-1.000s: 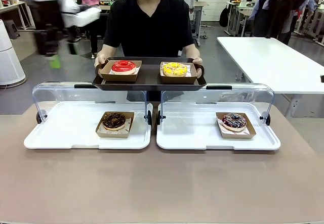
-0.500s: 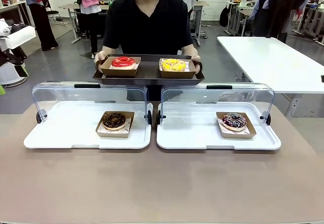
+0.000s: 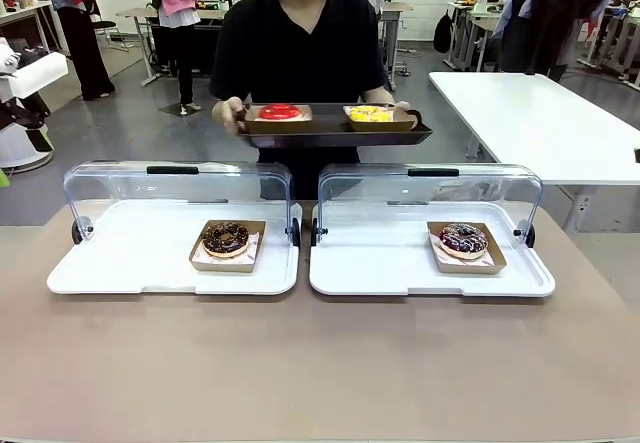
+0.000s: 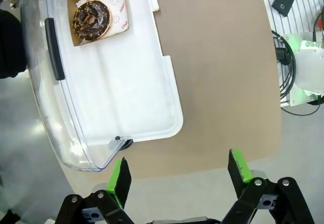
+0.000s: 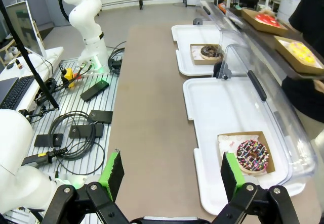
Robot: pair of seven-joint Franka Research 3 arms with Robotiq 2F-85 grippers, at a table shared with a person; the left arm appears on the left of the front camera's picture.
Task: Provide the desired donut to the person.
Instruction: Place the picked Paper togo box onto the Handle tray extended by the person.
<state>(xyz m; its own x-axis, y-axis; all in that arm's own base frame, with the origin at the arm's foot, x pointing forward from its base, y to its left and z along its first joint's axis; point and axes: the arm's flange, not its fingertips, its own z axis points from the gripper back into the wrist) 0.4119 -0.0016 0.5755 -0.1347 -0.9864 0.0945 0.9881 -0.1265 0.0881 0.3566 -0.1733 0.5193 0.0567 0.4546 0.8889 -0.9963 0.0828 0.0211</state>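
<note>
The person (image 3: 290, 58) in a black T-shirt stands at the far side and holds a dark serving tray (image 3: 335, 135) with both hands. On it sit a red donut (image 3: 280, 112) and a yellow donut (image 3: 370, 113) in card boxes. A chocolate donut (image 3: 226, 238) (image 4: 91, 19) lies boxed on the left white tray (image 3: 120, 263). A dark sprinkled donut (image 3: 462, 239) (image 5: 251, 155) lies boxed on the right white tray (image 3: 380, 268). My left gripper (image 4: 179, 171) hangs open beyond the table's end. My right gripper (image 5: 172, 172) hangs open at the other end, holding nothing.
Both white trays have clear hinged lids (image 3: 175, 188) (image 3: 430, 191) swung open toward the person. The brown tabletop (image 3: 320, 363) lies bare in front of them. Cables and small devices (image 5: 76, 128) lie on a slatted base beside the table. Another white table (image 3: 540, 113) stands at the back right.
The person has raised the serving tray and shifted it to the picture's right. My left arm swung from the upper left down to the left edge, then held still.
</note>
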